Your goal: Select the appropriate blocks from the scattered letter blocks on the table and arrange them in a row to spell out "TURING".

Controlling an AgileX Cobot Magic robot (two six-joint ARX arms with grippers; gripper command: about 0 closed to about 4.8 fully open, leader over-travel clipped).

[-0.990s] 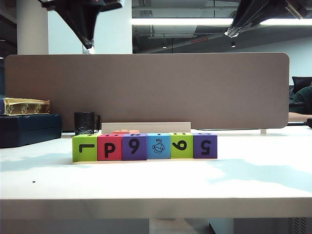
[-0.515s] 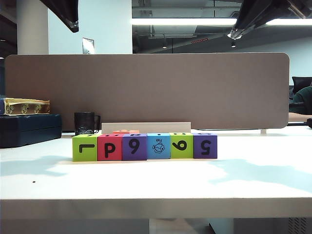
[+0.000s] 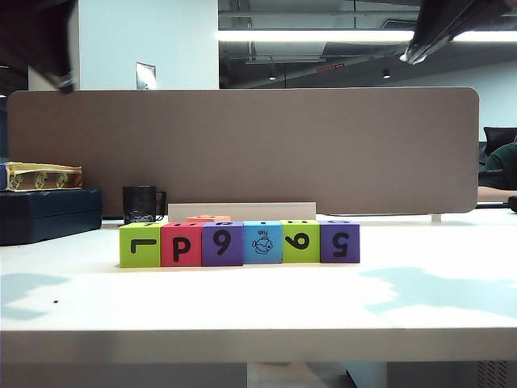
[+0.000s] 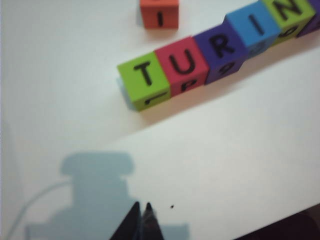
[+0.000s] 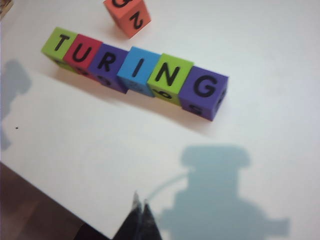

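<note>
Six small matte letter cubes [image 5: 135, 70] stand touching in one straight row near the middle of the wide white bench [image 3: 258, 299], and from above their top faces read T, U, R, I, N, G: lime green [image 5: 60, 42], red [image 5: 80, 51], purple [image 5: 106, 61], light blue [image 5: 138, 66], lime green [image 5: 169, 75] and purple [image 5: 202, 87]. The word looks complete. In the exterior view the row [image 3: 240, 242] shows other characters and a fish picture on its front faces.

The cubes look light, stiff and foam-like or painted, with dull faces that should not slip much. Being so light, they would probably slide or twist at a nudge, and since they touch, moving one risks dragging its neighbours. Any correction is best made by pinching a cube across two free opposite faces, front and back, from above.

A spare orange-red cube [image 5: 127, 16] sits apart just behind the row, on the far side.

The left tool [image 4: 141, 220] hangs well above the bench off the T end, its tips pressed together and holding nothing. The right tool [image 5: 140, 216] is likewise raised, off the G end, closed and empty.

The bench is flat, plain and bright, with soft arm shadows. Behind stand a black mug [image 3: 142, 204], a dark blue case [image 3: 48, 214] and a brown-grey partition panel [image 3: 242, 149].
</note>
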